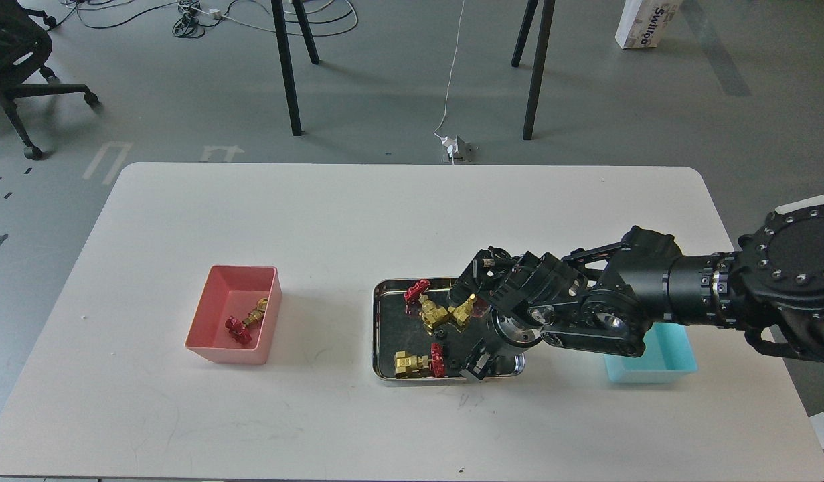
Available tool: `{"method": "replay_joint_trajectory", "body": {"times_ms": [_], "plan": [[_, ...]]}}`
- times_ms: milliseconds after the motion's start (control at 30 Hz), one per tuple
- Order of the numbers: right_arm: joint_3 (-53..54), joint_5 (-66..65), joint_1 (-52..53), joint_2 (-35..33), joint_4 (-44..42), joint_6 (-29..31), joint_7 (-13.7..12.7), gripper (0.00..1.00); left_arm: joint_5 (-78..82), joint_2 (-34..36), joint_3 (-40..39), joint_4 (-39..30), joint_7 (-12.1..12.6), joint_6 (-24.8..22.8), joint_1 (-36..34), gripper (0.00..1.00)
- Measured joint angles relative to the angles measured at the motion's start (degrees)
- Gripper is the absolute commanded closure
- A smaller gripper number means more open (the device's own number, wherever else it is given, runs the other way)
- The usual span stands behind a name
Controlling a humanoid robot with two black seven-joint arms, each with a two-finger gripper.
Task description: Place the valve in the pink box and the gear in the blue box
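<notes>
Black and bulky, the right arm's shoulder housing (796,264) stood at the middle of the right edge and reached leftward over the counter (398,221). At its far end the right pincer (475,365) hung low over the near right corner of the steel tray (378,328). Its fingers looked slightly parted, but they were dark against the dark tray floor, so I could not tell how wide they stood or whether anything sat between them.

Just left of the pincer lay one valve (420,362) on its side, red handwheel toward the fingers. Two more valves (445,313) sat close together further back in the tray, and a red handwheel (417,290) showed by the far rim. Small dark specks near the fingers may have been gears; they were too small to be sure.

Outward again, the blue box (673,358) stood to the right, half hidden under the arm, and the pink box (234,321) stood well apart on the left with a valve (244,323) already inside. The left arm was not in view.

Since the right arm sat by the blue box, a gear was probably its target. Doing that well would mean descending straight, closing on a single gear clear of the valve beside it, and lifting above the tray rim before swinging right.
</notes>
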Motion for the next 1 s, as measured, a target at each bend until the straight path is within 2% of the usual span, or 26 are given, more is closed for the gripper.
{"method": "replay_joint_trajectory", "body": {"times_ms": [100,667,800,1000], "plan": [[0.0,-0.03,-0.01,0.05,-0.16,0.03,-0.17,0.48,0.0,0.01,0.0,0.0,0.09,0.05,-0.07,0.07],[-0.1,0.36,0.86,-2.23,0.59,0.28,-0.46,0.47,0.0,0.05,0.09,0.01,0.27,-0.08,-0.93,0.07],[-0.09,0.36,0.86,-2.55,0.75,0.26,-0.46,0.5,0.0,0.08,0.08,0.24,0.28,-0.08,-1.15,0.07],[-0.02,0.35,0.51,-2.45,0.77,0.25,-0.45,0.75,0.0,0.18,0.08,0.78,0.28,-0.09,-1.56,0.07]]}}
